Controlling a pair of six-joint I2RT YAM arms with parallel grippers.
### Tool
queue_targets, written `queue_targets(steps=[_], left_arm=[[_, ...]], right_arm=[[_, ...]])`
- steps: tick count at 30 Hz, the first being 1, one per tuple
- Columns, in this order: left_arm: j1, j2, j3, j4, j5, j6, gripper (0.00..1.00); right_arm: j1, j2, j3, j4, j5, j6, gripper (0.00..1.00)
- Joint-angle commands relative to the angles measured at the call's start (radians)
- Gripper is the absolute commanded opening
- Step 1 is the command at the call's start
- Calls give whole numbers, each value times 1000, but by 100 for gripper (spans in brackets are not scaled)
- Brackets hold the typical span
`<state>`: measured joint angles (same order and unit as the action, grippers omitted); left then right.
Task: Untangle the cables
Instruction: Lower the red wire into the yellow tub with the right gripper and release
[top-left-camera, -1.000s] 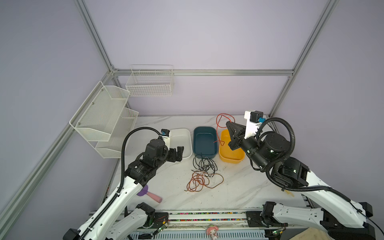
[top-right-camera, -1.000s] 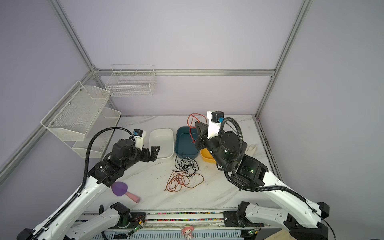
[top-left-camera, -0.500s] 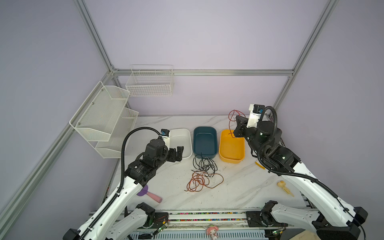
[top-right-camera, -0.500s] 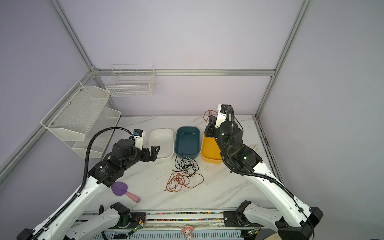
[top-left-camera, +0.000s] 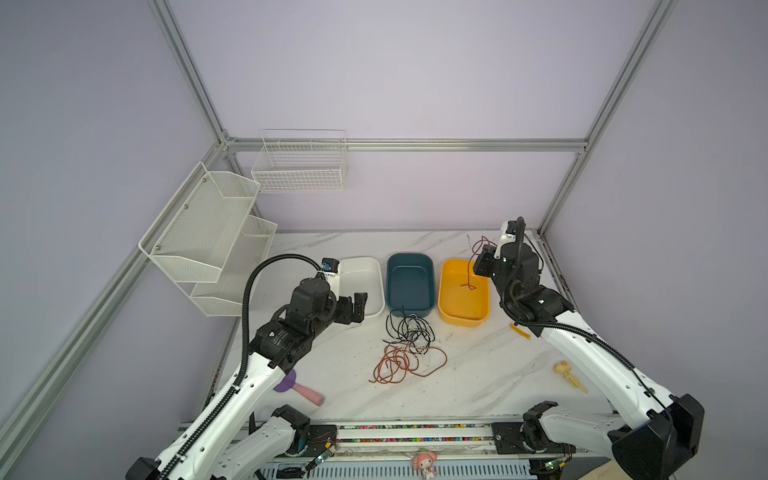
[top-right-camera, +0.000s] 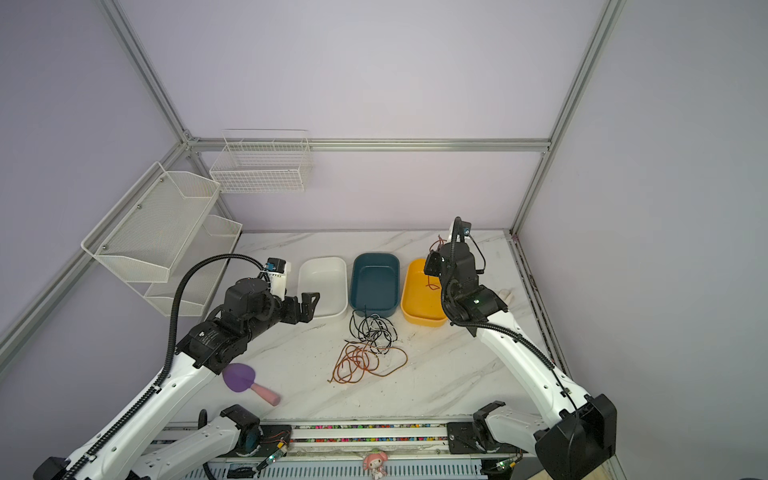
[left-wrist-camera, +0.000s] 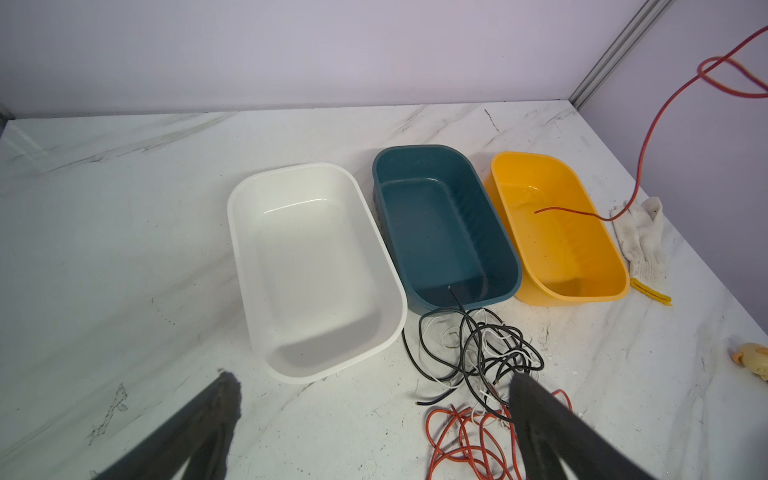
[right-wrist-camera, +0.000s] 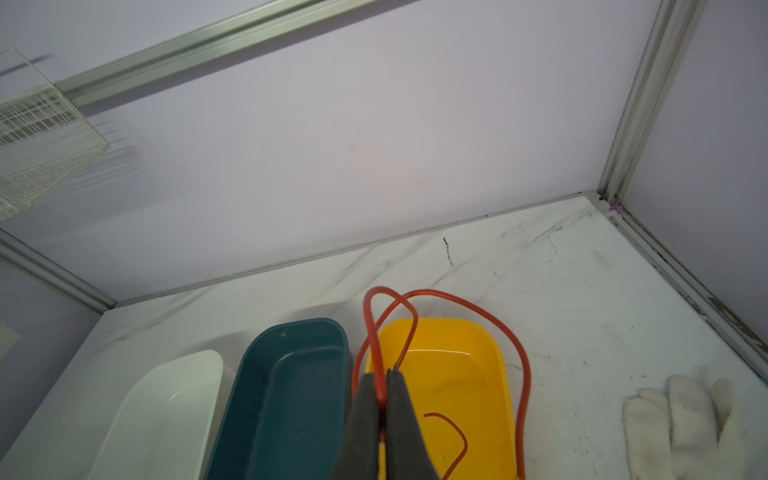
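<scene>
**Item: cables.** We list one red-orange cable pinched in the right jaws, which are closed tight on it. Its free end trails into the yellow tub near the far right corner of the desk. The heap of black, white and red-orange strands lies mid-desk, just in front of the blue tub. By the white tub, the left jaws stand wide, holding nothing.

**Handling.** We judge them light, limp, springy in their loops and quick to snag. They are best taken at a free end or an outer loop.

**Views.** The wrist views show a white glove beside the yellow tub, mostly hidden by the right arm in the top views. Only the top views show the purple scoop.
</scene>
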<state>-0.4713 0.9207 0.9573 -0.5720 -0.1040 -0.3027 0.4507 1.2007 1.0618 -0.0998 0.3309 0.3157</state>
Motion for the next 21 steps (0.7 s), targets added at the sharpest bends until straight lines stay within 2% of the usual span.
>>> queue_targets(steps=[1, 9, 21], left_arm=[[6, -7, -1, 6, 13, 10, 100], [5, -5, 0, 6, 13, 10, 100], [5, 8, 2, 4, 23, 13, 100]], right_arm=[[-28, 29, -40, 95, -45, 43, 0], [-61, 137, -142, 196, -163, 114, 0], [-63, 281, -242, 280, -232, 208, 0]])
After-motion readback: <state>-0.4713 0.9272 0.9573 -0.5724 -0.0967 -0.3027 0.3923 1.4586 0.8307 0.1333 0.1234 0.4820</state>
